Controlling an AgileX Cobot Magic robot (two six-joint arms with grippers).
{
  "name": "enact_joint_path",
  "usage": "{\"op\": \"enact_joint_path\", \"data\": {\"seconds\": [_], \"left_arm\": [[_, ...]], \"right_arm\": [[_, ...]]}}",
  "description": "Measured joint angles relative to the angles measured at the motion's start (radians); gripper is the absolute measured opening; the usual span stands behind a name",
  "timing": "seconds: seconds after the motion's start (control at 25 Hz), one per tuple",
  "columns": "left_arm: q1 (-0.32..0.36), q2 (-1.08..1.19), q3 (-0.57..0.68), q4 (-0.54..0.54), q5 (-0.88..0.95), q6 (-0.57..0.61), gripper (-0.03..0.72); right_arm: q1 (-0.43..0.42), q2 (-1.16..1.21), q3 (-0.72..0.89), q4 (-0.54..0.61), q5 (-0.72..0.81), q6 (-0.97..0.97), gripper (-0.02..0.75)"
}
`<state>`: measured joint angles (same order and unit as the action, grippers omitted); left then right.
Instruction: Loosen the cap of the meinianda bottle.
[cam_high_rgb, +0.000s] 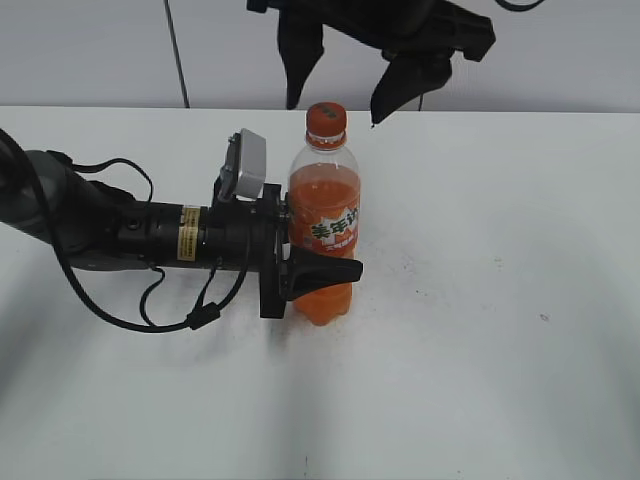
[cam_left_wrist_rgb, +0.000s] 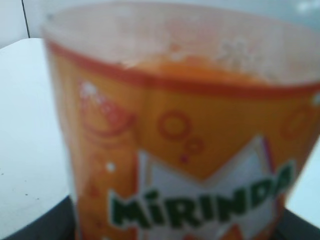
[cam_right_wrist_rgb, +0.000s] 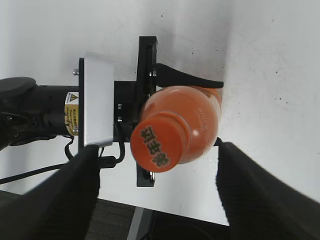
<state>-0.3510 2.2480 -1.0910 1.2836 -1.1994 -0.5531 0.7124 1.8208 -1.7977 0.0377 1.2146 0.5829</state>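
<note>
White matte surface (cam_high_rgb: 480, 350) fills most of the exterior view, with scattered dark specks and small scuffs. Behind it, a pale grey wall (cam_high_rgb: 90, 50) with a thin dark vertical line (cam_high_rgb: 177, 50), a seam or a cable, hard to tell. Lighting is even and diffuse, with soft shadows. The right wrist view shows the surface's edge and darker floor (cam_right_wrist_rgb: 115, 220) below, possibly carpet.
</note>
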Motion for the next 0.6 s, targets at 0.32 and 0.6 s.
{"op": "enact_joint_path", "data": {"seconds": [0.32,0.6], "left_arm": [[0.000,0.000,0.000,0.000,0.000,0.000,0.415],[0.000,0.000,0.000,0.000,0.000,0.000,0.415]], "right_arm": [[0.019,0.017,-0.001,-0.028,-0.048,0.008,0.543],[0.024,0.043,-0.001,-0.038,-0.043,0.008,0.543]]}}
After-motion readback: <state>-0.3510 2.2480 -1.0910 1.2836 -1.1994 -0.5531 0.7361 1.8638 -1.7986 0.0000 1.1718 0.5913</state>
